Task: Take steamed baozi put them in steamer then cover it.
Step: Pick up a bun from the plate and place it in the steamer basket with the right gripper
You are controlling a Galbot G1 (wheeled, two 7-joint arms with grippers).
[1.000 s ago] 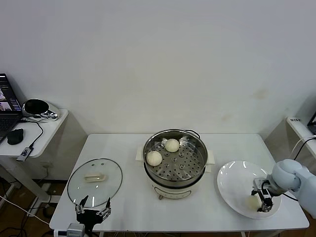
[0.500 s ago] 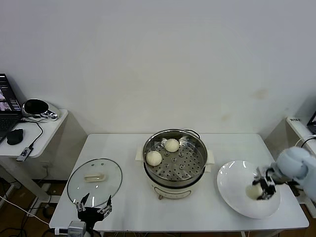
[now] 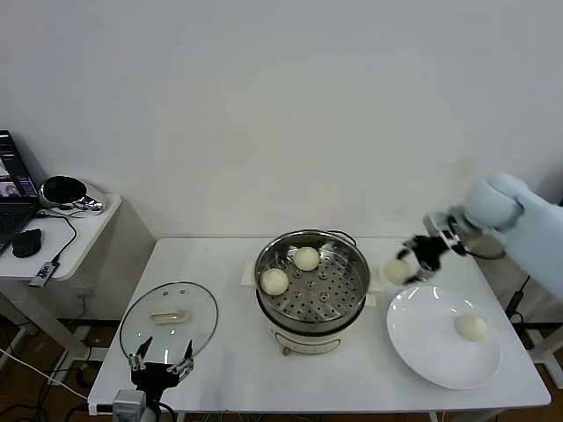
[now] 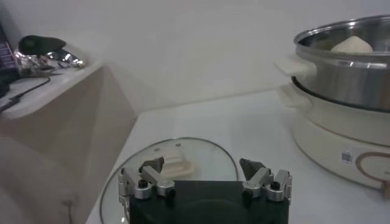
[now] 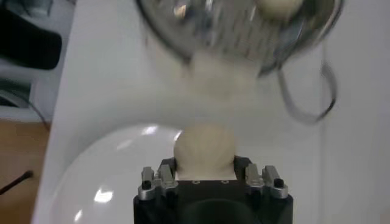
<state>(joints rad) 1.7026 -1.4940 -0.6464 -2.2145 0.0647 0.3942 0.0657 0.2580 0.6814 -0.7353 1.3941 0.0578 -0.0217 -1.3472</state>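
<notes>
Since the earlier frames, the right hand has been lifted off the white plate and carried toward 10 o'clock, and a steamed baozi has been taken up with it. That bun is clamped between the hand's fingers and is held in the air between the plate's far rim and the steamer, just off the pot's 3 o'clock side. In the right wrist view the same bun is seen gripped at the front of the hand, with the plate and the steamer below it.

Two buns are already lying on the perforated tray inside the steamer, one at 12 o'clock and one at 9 o'clock. A fourth bun is left on the plate, toward its 3 o'clock side.

The steamer is placed at the middle of the worktop, with the plate at its 4 o'clock. The cover is laid flat on the worktop at the steamer's 8 o'clock, handle up. The left hand is held at the cover's 6 o'clock edge, its fingers spread wide apart and nothing between them; in the left wrist view the cover is seen just beyond the hand.
</notes>
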